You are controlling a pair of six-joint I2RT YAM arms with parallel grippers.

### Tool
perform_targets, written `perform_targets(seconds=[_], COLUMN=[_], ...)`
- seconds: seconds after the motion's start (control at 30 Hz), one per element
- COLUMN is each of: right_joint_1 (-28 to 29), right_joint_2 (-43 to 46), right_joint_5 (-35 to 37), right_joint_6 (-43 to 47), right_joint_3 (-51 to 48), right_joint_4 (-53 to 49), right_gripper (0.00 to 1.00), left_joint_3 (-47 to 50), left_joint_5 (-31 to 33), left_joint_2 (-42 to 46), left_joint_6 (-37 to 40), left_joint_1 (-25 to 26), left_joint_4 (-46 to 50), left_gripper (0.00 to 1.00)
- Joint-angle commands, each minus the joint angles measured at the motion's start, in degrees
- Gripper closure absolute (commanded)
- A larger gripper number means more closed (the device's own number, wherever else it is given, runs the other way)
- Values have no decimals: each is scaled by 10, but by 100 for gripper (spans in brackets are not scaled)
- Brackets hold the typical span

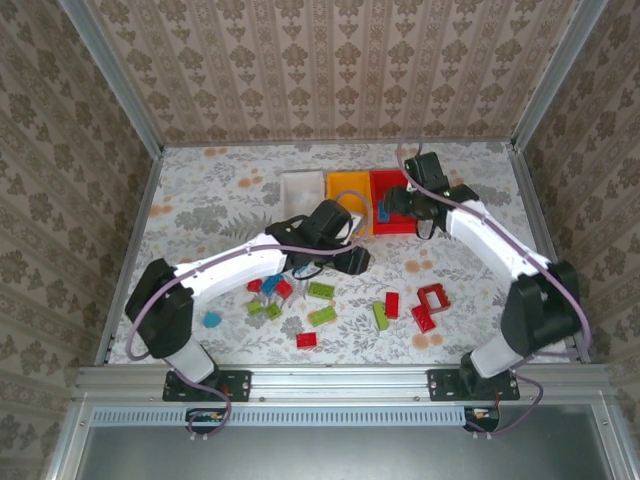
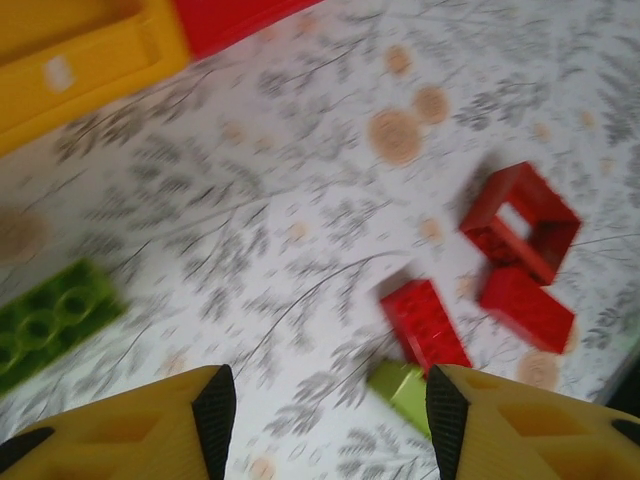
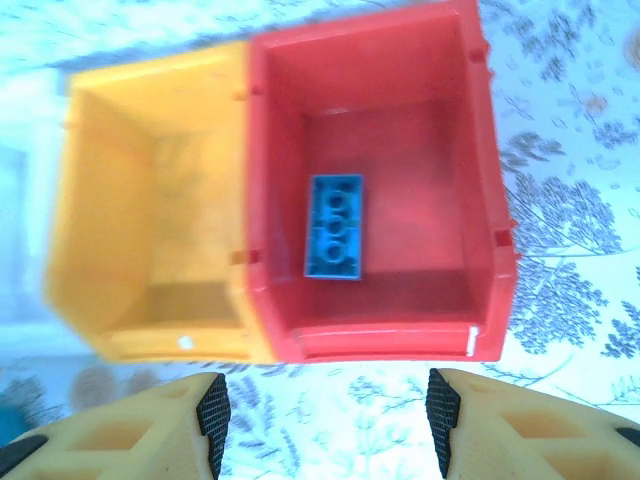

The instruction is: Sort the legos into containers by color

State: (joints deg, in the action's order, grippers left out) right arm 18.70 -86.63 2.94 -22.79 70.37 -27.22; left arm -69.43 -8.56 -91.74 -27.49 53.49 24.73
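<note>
My right fingers (image 3: 212, 425) hang parted and empty over the red plastic bin (image 3: 400, 345), one blue studded brick (image 3: 333, 226) inside; my left fingers (image 2: 214, 410), likewise parted, hover above red plastic bricks (image 2: 425, 325) on the floral table (image 2: 300, 150).

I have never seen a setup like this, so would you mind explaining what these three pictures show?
Two robot arms are bolted at the table's near edge. The top picture looks down on them: the left gripper hangs over scattered red, green and blue bricks, the right gripper over the red bin, beside a yellow bin and a white bin. The other two pictures come from a camera on each wrist; the yellow wedges are that arm's fingers. The left one sees a red frame and bricks; the right one looks into the red bin, where one blue brick lies. Both grippers are open, holding nothing.
</note>
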Motion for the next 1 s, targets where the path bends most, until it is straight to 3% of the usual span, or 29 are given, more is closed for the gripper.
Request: perform_targets(seconds=[0.0,0.13,0.3,0.43,0.7,0.97], right_joint_1=[40,115,180,197,199,198], right_joint_2=[50,100,106,108,119,126], right_joint_5=[-82,-139,-179,-228,-268,-266], right_joint_6=[36,40,12,11,25,32], right_joint_3=[-73,-157,-207,-226,-241,-243], right_joint_4=[50,100,131,162,177,167], right_gripper=[41,36,29,22,16,15], left_joint_3=[39,106,153,159,171,157], left_joint_5=[97,141,101,56,32,29], left_joint_2=[61,123,158,135,82,22], left_joint_6=[-68,-177,-302,-395,-473,-480], left_joint_1=[-13,-50,-115,-130,-142,-161], left_joint_4=[107,189,232,227,185,153], left_gripper=[45,44,38,35,31,34])
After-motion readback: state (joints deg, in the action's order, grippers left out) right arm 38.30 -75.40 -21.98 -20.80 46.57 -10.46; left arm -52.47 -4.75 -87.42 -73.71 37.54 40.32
